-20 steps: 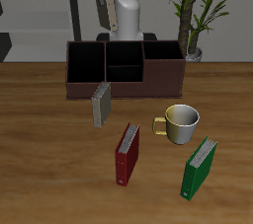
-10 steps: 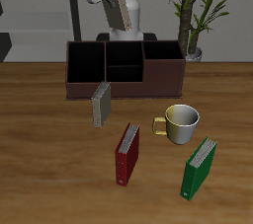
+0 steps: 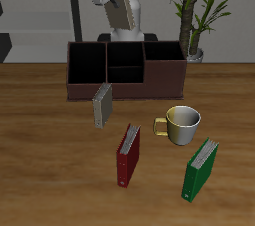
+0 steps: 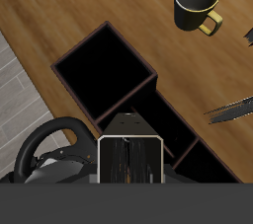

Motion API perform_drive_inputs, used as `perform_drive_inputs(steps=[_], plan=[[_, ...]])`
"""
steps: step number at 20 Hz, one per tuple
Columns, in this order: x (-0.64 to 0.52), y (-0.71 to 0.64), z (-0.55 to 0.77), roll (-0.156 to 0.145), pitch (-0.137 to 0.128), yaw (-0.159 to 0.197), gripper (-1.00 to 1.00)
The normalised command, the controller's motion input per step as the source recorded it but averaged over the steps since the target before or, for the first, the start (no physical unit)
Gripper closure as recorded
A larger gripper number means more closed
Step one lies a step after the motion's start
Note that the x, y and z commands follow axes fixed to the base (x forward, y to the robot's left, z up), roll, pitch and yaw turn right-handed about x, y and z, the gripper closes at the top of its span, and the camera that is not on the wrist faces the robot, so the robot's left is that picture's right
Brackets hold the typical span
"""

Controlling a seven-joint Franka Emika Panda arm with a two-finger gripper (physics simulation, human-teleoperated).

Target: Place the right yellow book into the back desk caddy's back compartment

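The right yellow book (image 4: pixel 131 159), dark-covered with a pale rim (seen flat-on), sits clamped in the hand (image 4: pixel 131 169) above the back desk caddy (image 3: pixel 125 69), slightly higher than before.

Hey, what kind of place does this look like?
Probably a simulated office or study desk: a wooden table holding a desk caddy, standing books such as the yellow book, a mug, and a potted plant behind.

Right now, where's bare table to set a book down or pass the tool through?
Bare wood runs along the table from the yellow book to the front edge, beside the red book, and beyond the mug on its far side. Crowded: the mug, red book and green book cluster, and the strip between the yellow book and the caddy.
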Motion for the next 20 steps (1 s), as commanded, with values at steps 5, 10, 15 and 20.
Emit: perform_drive_inputs(steps=[5,10,15,20], plan=[[0.07,0.07,0.06,-0.016,0.031,0.203,1.00],[0.14,0.09,0.17,-0.030,-0.002,0.126,1.00],[0.07,0.04,-0.02,-0.025,0.013,0.142,1.00],[0.01,0.04,-0.20,-0.002,0.038,0.145,1.00]])
